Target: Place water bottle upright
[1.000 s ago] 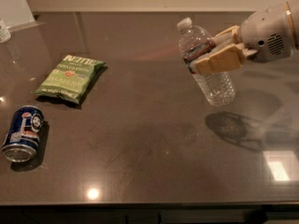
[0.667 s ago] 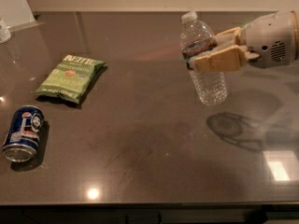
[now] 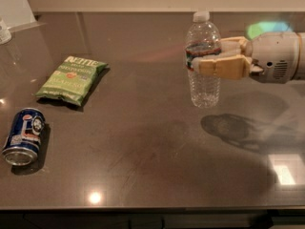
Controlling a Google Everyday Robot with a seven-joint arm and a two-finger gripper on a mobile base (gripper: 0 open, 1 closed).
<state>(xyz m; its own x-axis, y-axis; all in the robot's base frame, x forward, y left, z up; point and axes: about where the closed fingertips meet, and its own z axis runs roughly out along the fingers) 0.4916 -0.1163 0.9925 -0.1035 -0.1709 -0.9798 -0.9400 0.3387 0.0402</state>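
The water bottle (image 3: 203, 80) is a clear ribbed plastic bottle with a white cap and a red, white and blue label band. It stands upright at the right centre of the dark table (image 3: 143, 166), its base at or just above the surface. My gripper (image 3: 200, 61) reaches in from the right edge. Its tan fingers (image 3: 221, 67) are shut on the bottle at the label band.
A green chip bag (image 3: 70, 79) lies flat at the left centre. A blue soda can (image 3: 24, 136) lies on its side near the front left. A white object (image 3: 5, 31) stands at the far left edge. The table's front edge runs along the bottom.
The bottle has swung from tilted to upright, still held by my gripper. The bag and the can have not moved.
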